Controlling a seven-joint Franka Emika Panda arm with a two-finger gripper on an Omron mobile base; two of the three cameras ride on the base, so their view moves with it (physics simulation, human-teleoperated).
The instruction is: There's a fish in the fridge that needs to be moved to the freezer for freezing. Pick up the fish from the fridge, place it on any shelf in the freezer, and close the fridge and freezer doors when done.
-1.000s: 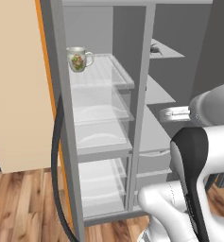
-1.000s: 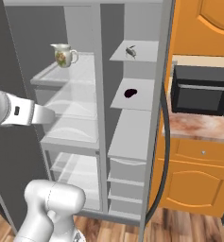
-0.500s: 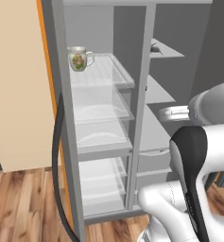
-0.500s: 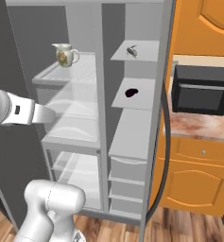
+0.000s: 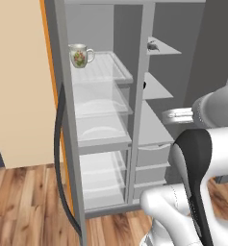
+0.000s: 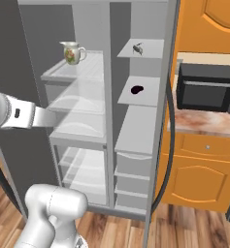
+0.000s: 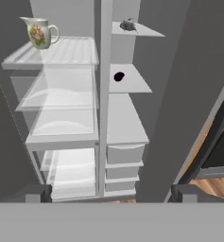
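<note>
The fish [image 6: 137, 48], tiny and dark grey with a thin tail, lies on the top shelf [image 6: 153, 48] of the fridge [image 6: 136, 126], the narrow right compartment. It also shows as the fish [image 5: 152, 46] and the fish [image 7: 127, 25]. The freezer [image 5: 103, 120] to its left has clear glass shelves. Both doors stand open: the freezer door [image 5: 62, 110] at left, the fridge door [image 6: 171, 97] at right. My gripper [image 7: 111, 196] is open and holds nothing, back from the compartments at about middle-shelf height, also seen as the gripper [image 6: 51, 117] and the gripper [image 5: 168, 114].
A white floral pitcher [image 6: 73, 52] stands on the freezer's top glass shelf. A dark oval blob [image 6: 136, 89] lies on the fridge's second shelf. A black microwave [image 6: 206, 87] sits on the counter [image 6: 204, 123] right of the fridge door, over orange cabinets. Wood floor below.
</note>
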